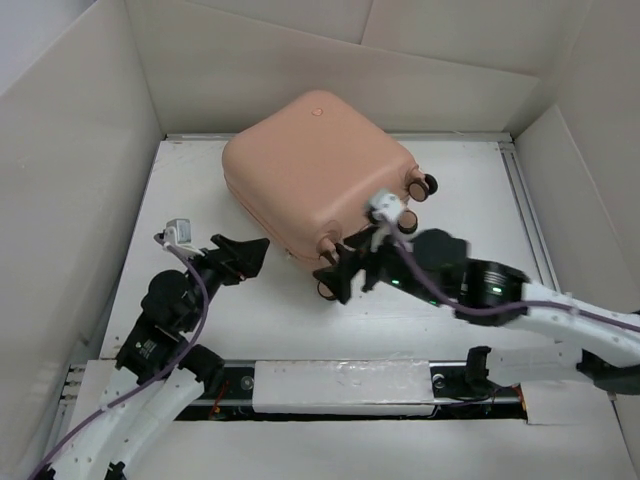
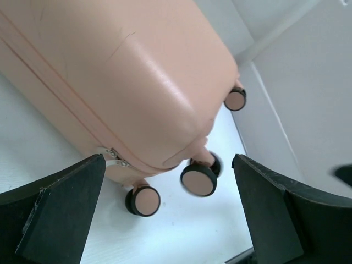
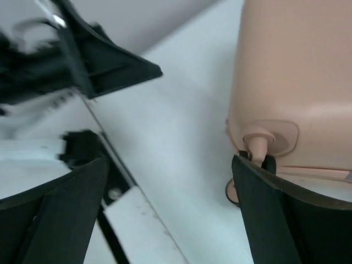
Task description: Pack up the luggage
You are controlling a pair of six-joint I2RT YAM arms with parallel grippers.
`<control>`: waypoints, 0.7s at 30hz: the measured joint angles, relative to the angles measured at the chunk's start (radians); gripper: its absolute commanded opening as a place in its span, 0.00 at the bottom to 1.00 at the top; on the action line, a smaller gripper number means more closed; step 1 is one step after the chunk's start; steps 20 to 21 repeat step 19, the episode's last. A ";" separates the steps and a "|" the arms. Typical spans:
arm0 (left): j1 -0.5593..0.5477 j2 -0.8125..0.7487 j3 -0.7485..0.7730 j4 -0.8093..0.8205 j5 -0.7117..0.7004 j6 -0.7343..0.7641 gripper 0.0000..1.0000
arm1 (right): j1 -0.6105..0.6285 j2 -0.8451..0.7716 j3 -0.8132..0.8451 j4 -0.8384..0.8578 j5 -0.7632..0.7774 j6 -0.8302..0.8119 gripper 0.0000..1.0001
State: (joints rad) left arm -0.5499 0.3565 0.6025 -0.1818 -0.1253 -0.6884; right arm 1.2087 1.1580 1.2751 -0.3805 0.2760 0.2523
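The peach-pink luggage [image 1: 310, 165] lies closed on the white table, wheels toward the right and front. My left gripper [image 1: 246, 258] is open and empty just off its front-left side. The left wrist view shows the shell [image 2: 110, 71], the zipper pull [image 2: 113, 155] and three caster wheels [image 2: 198, 179]. My right gripper [image 1: 336, 276] is open and empty at the front corner by the wheels. In the right wrist view, the shell [image 3: 297, 71] and a wheel stem [image 3: 257, 144] sit beside its right finger [image 3: 286, 214], with the left gripper [image 3: 110, 60] beyond.
White cardboard walls [image 1: 80, 150] box in the table on the left, back and right. A black rail slot [image 1: 340, 385] with a white strip runs along the near edge by the arm bases. A metal track [image 1: 525, 215] runs along the table's right side.
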 measured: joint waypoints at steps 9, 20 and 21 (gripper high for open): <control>0.000 -0.088 0.071 -0.096 0.056 -0.009 1.00 | 0.082 -0.689 -0.202 -0.016 0.251 0.070 1.00; 0.000 -0.236 -0.014 -0.129 0.053 -0.030 1.00 | 0.082 -0.994 -0.531 -0.209 0.535 0.241 1.00; 0.000 -0.236 -0.014 -0.129 0.053 -0.030 1.00 | 0.082 -0.994 -0.531 -0.209 0.535 0.241 1.00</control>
